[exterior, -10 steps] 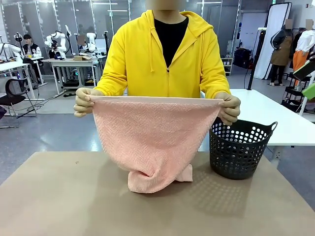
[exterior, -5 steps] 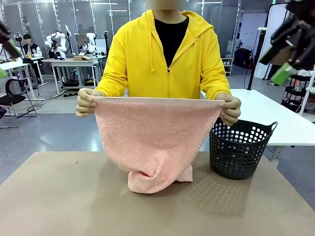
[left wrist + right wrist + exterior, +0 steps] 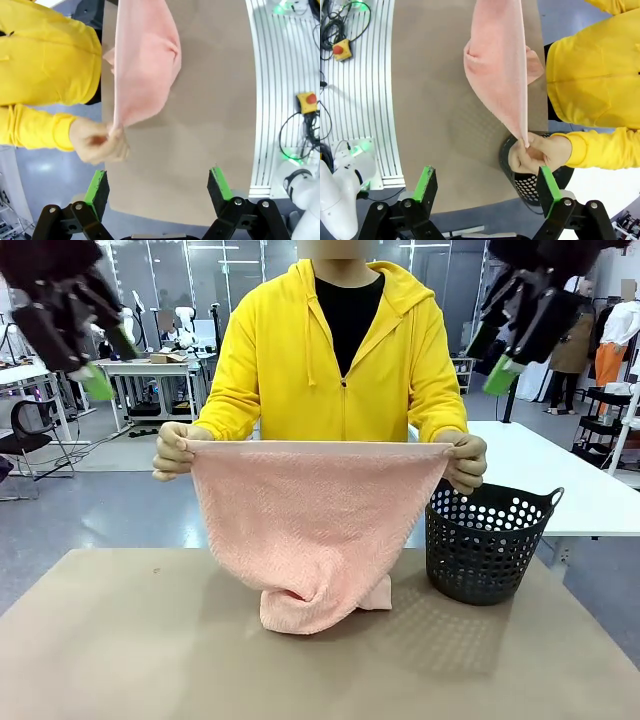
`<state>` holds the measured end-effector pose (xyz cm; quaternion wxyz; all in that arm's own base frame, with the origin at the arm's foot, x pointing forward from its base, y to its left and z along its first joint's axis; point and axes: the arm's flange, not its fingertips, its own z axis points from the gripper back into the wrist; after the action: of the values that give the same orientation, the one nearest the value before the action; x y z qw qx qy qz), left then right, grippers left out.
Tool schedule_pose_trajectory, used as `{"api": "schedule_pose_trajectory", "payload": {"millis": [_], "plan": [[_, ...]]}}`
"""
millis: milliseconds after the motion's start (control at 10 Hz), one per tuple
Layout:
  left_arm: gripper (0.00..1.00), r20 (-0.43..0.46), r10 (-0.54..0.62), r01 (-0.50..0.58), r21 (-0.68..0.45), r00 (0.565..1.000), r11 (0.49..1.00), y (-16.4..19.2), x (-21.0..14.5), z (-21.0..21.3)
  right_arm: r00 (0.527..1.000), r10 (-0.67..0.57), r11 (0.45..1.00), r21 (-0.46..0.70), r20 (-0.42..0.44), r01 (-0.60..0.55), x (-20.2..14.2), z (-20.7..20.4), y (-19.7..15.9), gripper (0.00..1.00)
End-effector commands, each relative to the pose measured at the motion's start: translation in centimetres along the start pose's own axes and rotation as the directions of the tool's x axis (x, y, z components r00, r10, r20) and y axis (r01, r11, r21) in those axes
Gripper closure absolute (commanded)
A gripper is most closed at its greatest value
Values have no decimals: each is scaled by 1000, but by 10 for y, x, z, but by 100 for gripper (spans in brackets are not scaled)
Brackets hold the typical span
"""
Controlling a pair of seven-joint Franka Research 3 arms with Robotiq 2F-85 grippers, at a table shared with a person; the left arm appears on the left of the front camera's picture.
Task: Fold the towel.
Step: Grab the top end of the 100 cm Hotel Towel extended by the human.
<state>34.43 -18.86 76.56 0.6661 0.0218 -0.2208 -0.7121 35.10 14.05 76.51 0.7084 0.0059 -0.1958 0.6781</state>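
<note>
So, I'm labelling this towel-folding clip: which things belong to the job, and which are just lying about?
In the job: towel, stretched between the person's hands; left gripper, open; right gripper, open.
Lying about: black basket, on the table beside the towel.

Robotics lab, open hall, far workbenches [image 3: 140, 367], office chair [image 3: 28, 430], loose cables [image 3: 296, 136], red emergency-stop button [image 3: 306, 101]

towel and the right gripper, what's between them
In the right wrist view, the person's hand pinching a corner of the towel and the dark basket rim lie between it and the open right gripper; elsewhere bare table.
</note>
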Motion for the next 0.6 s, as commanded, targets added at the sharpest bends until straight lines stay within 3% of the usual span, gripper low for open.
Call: {"api": "schedule_pose_trajectory", "payload": {"millis": [0,500], "plan": [[0,-40,-7,9,50,999,999,15,19,-13,1000,-16,1000,-1,-24,16,9,-10,-4,0],[0,-51,-53,55,41,997,998,40,37,-60,998,-7,1000,-20,-64,5,22,-57,-18,0]]}}
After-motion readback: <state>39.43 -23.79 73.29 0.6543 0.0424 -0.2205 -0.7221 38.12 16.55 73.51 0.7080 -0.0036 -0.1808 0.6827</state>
